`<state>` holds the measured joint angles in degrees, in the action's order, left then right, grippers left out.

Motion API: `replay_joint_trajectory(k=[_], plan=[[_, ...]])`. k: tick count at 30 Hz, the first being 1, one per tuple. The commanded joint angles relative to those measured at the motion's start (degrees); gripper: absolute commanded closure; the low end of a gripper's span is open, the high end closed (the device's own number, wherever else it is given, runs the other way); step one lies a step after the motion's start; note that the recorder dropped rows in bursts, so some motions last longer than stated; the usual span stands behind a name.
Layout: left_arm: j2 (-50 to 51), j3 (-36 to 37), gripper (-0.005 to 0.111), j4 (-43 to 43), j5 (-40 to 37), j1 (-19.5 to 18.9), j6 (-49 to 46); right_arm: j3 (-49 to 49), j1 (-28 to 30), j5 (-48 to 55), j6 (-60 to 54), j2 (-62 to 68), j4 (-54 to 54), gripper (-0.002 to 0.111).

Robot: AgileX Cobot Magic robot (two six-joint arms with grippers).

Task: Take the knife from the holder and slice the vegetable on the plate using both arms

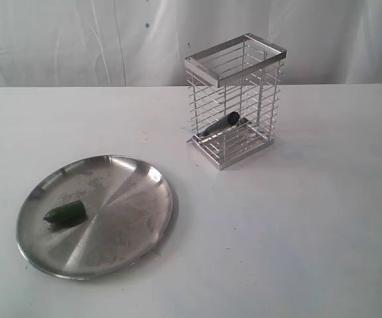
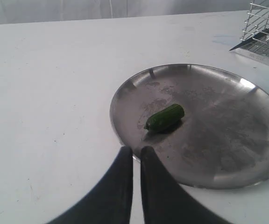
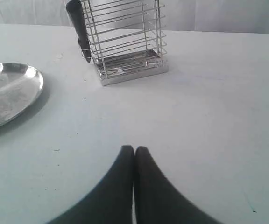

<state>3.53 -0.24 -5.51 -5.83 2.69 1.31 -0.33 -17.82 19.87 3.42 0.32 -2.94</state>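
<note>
1. Knife (image 1: 225,123): all-black, lodged low inside the holder (image 1: 234,99), lying aslant rather than standing. In the left wrist view its pointed blade pokes out through the wire bars; in the right wrist view the handle shows at one corner of the cage. Judged awkward to draw out: the slant puts the handle well below the rim.

2. Holder: tall cage of bright wire with a flat rim and solid base, standing upright on the white surface (image 1: 297,218), well apart from the plate (image 1: 138,228). Open top, presumably the way in for a pincer.

3. Plate: round, brushed metal, raised rim, scuffed. Lies flat on the surface toward the left arm's side.

4. Vegetable (image 1: 65,212): short dark green piece, lying on its side on the plate, off-centre toward the rim. Whole; no slices visible. Placed there as the cutting spot, so it will likely need steadying by one arm while the other cuts.

5. Left pincer (image 2: 136,154): fingers slightly apart, holding nothing. Poised just outside the plate's rim, facing the vegetable, a fitting post for the steadying role.

6. Right pincer (image 3: 134,153): fingers pressed together, holding nothing. Hangs above bare surface, pointed at the holder, not near it. Fitting post for fetching the knife.

7. Task status, judged: not yet begun; knife unretrieved.
</note>
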Motion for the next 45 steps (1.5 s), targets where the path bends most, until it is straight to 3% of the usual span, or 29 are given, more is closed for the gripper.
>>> replay_joint_trajectory(k=[1, 7, 16, 23, 33, 35, 37, 42, 45], plan=[[-0.2, 0.2, 0.094, -0.1, 0.2, 0.2, 0.0, 0.3, 0.2, -1.0, 1.2, -0.3, -0.3, 0.108], [-0.2, 0.2, 0.094, -0.1, 0.2, 0.2, 0.0, -3.8, 0.2, -17.2, 0.8, -0.3, -0.5, 0.108], [-0.2, 0.2, 0.094, -0.1, 0.2, 0.2, 0.0, -21.8, 0.2, -15.0, 0.8, -0.3, -0.5, 0.108], [-0.2, 0.2, 0.094, -0.1, 0.2, 0.2, 0.0, -34.5, 0.2, -5.0, 0.8, 7.5, -0.5, 0.108], [-0.2, 0.2, 0.094, -0.1, 0.2, 0.2, 0.0, -55.1, 0.2, 26.2, -8.8, 32.4, -16.9, 0.108], [-0.2, 0.2, 0.094, -0.1, 0.2, 0.2, 0.0, -58.5, 0.2, 31.2, -8.9, 38.3, -17.3, 0.101], [-0.2, 0.2, 0.094, -0.1, 0.2, 0.2, 0.0, -61.0, 0.2, 34.0, -8.9, 44.1, -17.3, 0.088], [-0.2, 0.2, 0.094, -0.1, 0.2, 0.2, 0.0, -64.7, 0.2, 32.2, 5.0, 55.2, -7.2, 0.044], [-0.2, 0.2, 0.094, -0.1, 0.2, 0.2, 0.0, -66.1, 0.2, 31.4, 8.2, 61.3, -12.0, 0.033]])
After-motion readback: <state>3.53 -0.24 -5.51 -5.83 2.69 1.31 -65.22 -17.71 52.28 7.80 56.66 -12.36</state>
